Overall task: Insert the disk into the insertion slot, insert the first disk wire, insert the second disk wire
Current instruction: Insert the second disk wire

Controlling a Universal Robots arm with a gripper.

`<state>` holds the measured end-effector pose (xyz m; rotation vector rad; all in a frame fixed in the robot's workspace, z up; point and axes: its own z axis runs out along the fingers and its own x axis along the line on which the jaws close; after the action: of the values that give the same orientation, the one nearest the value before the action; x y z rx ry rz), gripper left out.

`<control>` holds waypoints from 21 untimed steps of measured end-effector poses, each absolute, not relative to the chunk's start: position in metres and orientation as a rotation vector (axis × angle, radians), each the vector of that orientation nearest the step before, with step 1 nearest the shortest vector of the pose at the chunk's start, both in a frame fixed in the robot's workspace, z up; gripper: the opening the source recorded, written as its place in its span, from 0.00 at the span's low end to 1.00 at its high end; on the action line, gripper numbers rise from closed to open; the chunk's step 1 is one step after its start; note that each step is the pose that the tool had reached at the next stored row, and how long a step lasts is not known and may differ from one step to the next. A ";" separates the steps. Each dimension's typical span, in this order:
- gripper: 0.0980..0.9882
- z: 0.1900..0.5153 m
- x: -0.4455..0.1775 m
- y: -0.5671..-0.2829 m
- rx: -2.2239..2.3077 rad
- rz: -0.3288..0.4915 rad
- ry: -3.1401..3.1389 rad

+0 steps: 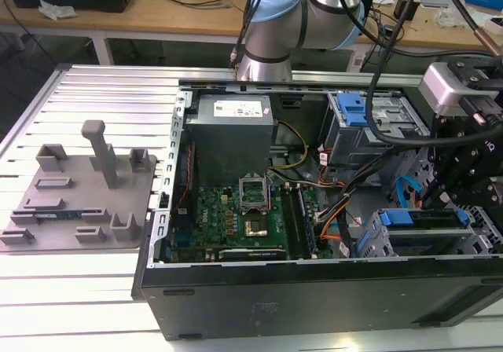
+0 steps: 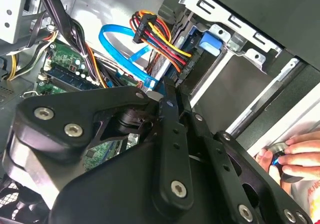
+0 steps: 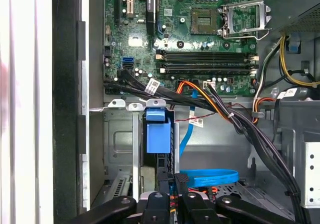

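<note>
The disk, in its blue carrier [image 3: 157, 134], sits inside the insertion slot [image 3: 120, 144], a grey metal cage by the case's front wall. In the exterior view the disk [image 1: 420, 238] lies in the cage at the lower right, under the arm's black wrist. My gripper [image 3: 174, 198] hangs right over the disk's end, its fingers [image 2: 172, 134] drawn close together near the black connector [image 2: 182, 69] of a red, yellow and black wire bundle [image 2: 157, 36]. A blue flat wire [image 2: 117, 41] loops beside that connector and ends at the fingertips.
The motherboard [image 1: 244, 218], a grey power-supply box [image 1: 232, 124] and a taller cage with a blue latch [image 1: 354, 116] fill the case. Black cables [image 3: 260, 144] cross beside the slot. A grey fixture plate [image 1: 78, 195] lies left of the case. A person's hand [image 2: 295, 156] rests outside the case.
</note>
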<state>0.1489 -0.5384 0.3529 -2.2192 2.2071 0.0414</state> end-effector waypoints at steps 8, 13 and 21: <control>0.07 0.353 0.150 -0.540 -2.219 0.042 2.207; 0.07 0.352 0.151 -0.541 -2.219 0.042 2.207; 0.07 0.351 0.153 -0.541 -2.219 0.042 2.207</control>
<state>0.1526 -0.5412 0.3508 -2.2193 2.2071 0.0419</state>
